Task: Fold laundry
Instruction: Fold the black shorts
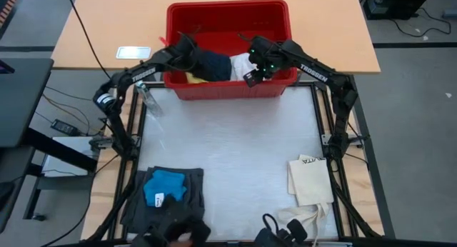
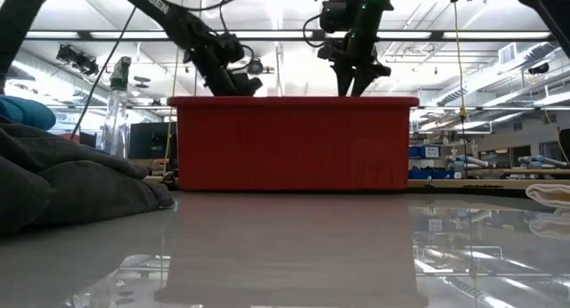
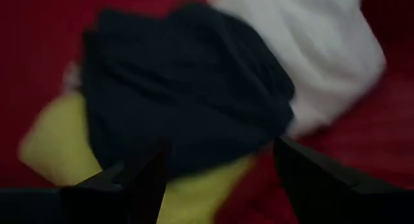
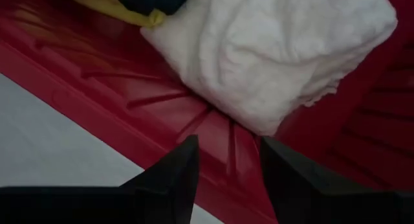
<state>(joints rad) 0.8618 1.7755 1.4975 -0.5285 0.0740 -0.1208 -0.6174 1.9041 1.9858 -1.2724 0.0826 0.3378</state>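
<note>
Three garments (navy, white, yellow) fill one red bin.

Setting: robotics lab or workshop. Evidence: white work surface ringed by a black metal frame carrying both arms; cables trail on the grey floor at left. Low view shows a large open hall beyond the table, with ceiling strip lights, exposed beams, and benches loaded with equipment at far right. A wooden table stands on the far side.
</note>
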